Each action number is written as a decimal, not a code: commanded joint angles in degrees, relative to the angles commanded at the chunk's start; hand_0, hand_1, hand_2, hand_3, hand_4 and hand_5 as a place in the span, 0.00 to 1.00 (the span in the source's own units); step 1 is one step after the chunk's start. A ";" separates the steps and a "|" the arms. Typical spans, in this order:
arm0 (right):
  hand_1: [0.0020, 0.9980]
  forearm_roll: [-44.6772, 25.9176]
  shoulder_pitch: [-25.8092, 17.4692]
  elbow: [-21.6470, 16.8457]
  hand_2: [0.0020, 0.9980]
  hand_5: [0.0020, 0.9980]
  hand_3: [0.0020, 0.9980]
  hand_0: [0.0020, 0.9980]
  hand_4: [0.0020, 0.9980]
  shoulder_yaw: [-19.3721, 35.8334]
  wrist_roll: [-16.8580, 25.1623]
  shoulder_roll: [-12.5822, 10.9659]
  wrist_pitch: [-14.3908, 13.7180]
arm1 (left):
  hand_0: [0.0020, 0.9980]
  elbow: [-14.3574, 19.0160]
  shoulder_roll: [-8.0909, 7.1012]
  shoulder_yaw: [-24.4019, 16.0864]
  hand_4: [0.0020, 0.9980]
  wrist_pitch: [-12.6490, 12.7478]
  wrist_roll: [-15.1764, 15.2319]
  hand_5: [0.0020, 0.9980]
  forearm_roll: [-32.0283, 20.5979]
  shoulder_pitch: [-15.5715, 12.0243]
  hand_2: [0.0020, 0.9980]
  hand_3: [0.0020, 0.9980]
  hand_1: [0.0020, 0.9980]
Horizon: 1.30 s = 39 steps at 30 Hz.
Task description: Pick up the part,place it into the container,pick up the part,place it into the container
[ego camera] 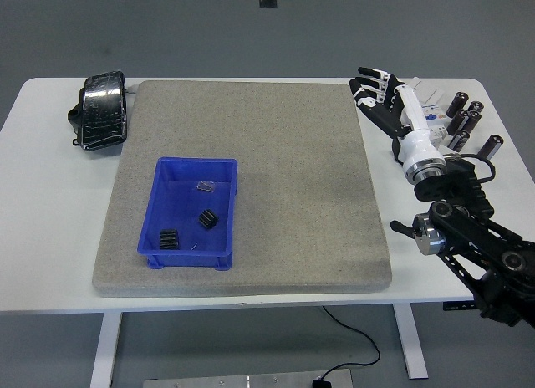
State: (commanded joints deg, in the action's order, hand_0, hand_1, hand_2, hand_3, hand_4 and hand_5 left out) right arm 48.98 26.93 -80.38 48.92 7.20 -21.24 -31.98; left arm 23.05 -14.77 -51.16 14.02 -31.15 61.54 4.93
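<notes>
Blue bin (171, 237) on your grey mat (284, 154) already holds two black ribbed parts (207, 219) and a smaller piece, while your right hand (378, 95), fingers spread and empty, hovers over the counter's (50, 221) right-side clutter, so both placements look done.

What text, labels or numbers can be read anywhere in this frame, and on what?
None can be read.
Breaker: any print is hidden or too small.
Black cylinders: too small to tell any marking.
Blue bin, black pouch, grey mat: no print visible.
</notes>
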 joint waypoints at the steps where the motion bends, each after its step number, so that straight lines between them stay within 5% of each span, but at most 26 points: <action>1: 0.73 0.17 -0.25 0.01 0.73 0.39 0.71 0.68 0.69 0.45 -0.03 -0.08 -0.06 | 0.66 0.05 -0.03 -0.15 0.63 -0.05 -0.08 0.64 0.22 0.02 0.58 0.55 0.64; 24: 0.73 3.31 -4.71 -0.34 0.73 0.40 0.71 0.69 0.67 5.78 -1.37 -0.68 -0.80 | 0.66 -0.57 -0.04 -2.58 0.63 -1.72 0.29 0.63 2.22 0.75 0.58 0.54 0.64; 39: 0.73 3.83 -8.88 -1.07 0.73 0.40 0.71 0.69 0.67 13.48 -1.31 -1.48 0.88 | 0.66 -1.27 -0.11 -0.16 0.63 -1.78 1.95 0.63 -0.50 1.33 0.58 0.54 0.64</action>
State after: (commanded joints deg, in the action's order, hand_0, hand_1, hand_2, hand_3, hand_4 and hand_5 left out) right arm 52.81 18.05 -81.45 62.40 5.89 -22.73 -31.10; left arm 21.78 -14.88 -51.32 12.25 -29.20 61.04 6.26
